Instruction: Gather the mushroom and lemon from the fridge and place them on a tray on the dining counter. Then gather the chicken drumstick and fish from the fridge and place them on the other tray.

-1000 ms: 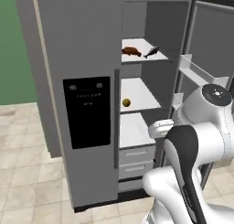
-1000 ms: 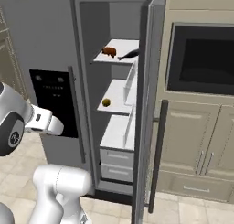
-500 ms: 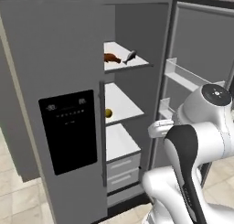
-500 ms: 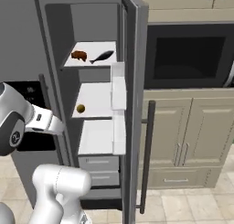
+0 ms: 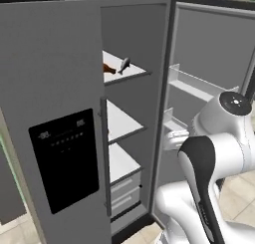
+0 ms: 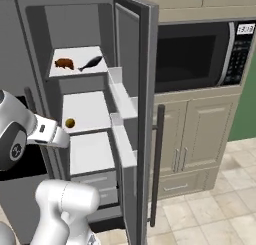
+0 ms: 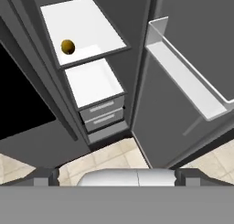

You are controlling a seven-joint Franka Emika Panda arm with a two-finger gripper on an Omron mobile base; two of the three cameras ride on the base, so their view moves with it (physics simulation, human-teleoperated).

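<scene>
The fridge stands open. On its top shelf lie the brown chicken drumstick (image 6: pixel 64 63) (image 5: pixel 108 68) and, to its right, the dark fish (image 6: pixel 90 63) (image 5: pixel 123 64). A small yellow lemon (image 6: pixel 70 123) (image 7: pixel 68 46) rests at the left of the middle shelf. The mushroom is hidden or out of view. My gripper (image 7: pixel 116 177) hangs in front of the fridge, outside it and well short of the lemon. Its fingertips (image 7: pixel 45 176) stand wide apart, open, with nothing between them. In the right base view the hand (image 6: pixel 49 134) sits just left of the lemon.
The open right fridge door (image 6: pixel 135 104) with its white bins (image 7: pixel 183 72) stands close beside the arm. The shut left door carries a black dispenser panel (image 5: pixel 64 158). Two drawers (image 7: pixel 103 113) sit under the lowest shelf. A microwave (image 6: pixel 195 54) and cabinets (image 6: pixel 195 139) are to the right.
The whole picture has shifted: the base has driven closer to the fridge, which now looks larger. The food has not moved, and the gripper stays open.
</scene>
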